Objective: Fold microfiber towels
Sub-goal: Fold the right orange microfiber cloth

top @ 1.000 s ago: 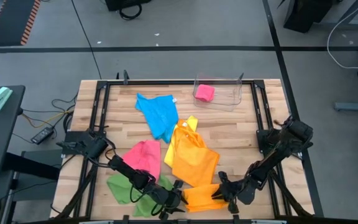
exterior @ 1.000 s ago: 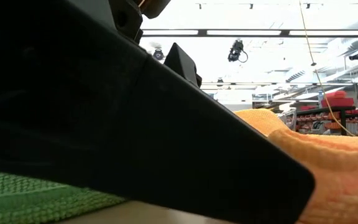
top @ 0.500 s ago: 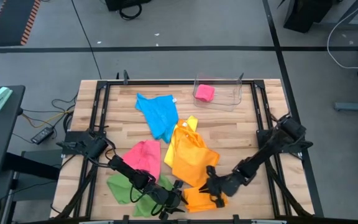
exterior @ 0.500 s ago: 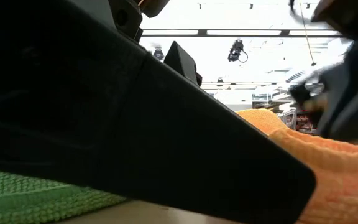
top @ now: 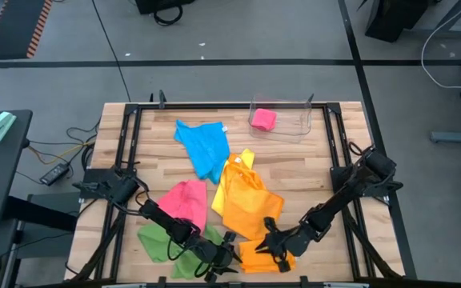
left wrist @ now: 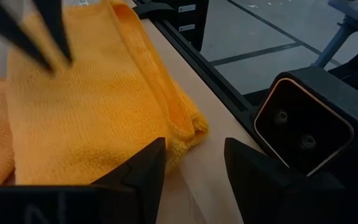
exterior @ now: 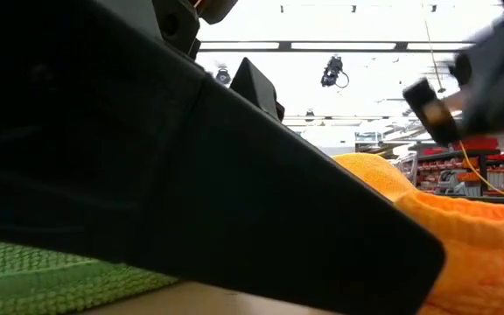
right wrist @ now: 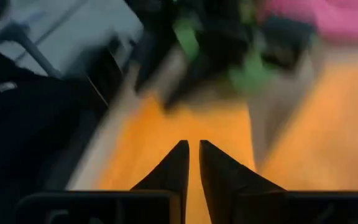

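1. The left end effector (top: 224, 258) sits at the near edge of the surface (top: 310, 172); its fingers (left wrist: 145, 167) stand apart, released, holding nothing, with the corner of the folded orange towel (left wrist: 86, 99) just ahead of their tips
2. The right end effector (top: 269, 246) hangs over that same orange towel (top: 258, 254) from the other side; its two fingers (right wrist: 179, 163) are clenched almost together with only a thin slit between them, and nothing shows in the grip; whether the tips touch the cloth I cannot tell
3. Orange towels: two, one spread at the middle, partly over the yellow one, one folded double at its edge, lying at the near edge between the two end effectors
4. Green towels (top: 162, 242): one, crumpled at the near left, partly under the left arm
5. Pink towels: two, one (top: 186, 198) spread flat just behind the green one, one (top: 263, 119) bunched up inside the clear bin (top: 301, 126)
6. Yellow towels (top: 245, 200): one, spread at the middle, its near edge meeting the spread orange one
7. Blue towels (top: 205, 146): one, farther back, touching the yellow one's far corner
8. The bin stands at the far right of the surface, well apart from both end effectors
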Robot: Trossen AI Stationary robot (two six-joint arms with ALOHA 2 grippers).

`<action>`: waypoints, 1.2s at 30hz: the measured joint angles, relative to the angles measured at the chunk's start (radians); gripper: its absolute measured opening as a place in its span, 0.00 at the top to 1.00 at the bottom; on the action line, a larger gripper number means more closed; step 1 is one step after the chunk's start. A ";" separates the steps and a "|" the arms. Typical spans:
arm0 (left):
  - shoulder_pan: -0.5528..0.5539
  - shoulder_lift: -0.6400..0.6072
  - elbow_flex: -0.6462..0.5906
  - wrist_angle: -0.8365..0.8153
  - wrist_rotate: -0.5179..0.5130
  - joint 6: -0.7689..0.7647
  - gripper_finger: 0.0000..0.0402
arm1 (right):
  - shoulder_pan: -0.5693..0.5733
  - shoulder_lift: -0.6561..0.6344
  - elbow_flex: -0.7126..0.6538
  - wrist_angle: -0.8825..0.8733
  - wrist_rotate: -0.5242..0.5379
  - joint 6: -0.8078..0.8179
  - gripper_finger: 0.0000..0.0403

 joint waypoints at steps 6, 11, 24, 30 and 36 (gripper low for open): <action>0.000 0.000 0.000 0.000 0.000 0.000 0.57 | -0.014 0.053 0.124 -0.054 -0.019 -0.122 0.88; 0.000 0.000 0.000 0.000 0.000 0.000 0.56 | -0.046 0.138 0.159 -0.071 -0.094 -0.105 0.88; 0.000 0.000 0.000 -0.002 0.000 -0.002 0.56 | -0.033 0.099 0.155 -0.147 -0.104 -0.056 0.88; 0.000 0.000 0.000 -0.002 0.000 -0.002 0.57 | 0.005 0.067 0.166 -0.128 -0.108 -0.110 0.88; 0.000 0.000 0.000 -0.003 0.000 -0.003 0.56 | 0.018 0.128 0.170 -0.117 -0.156 -0.044 0.88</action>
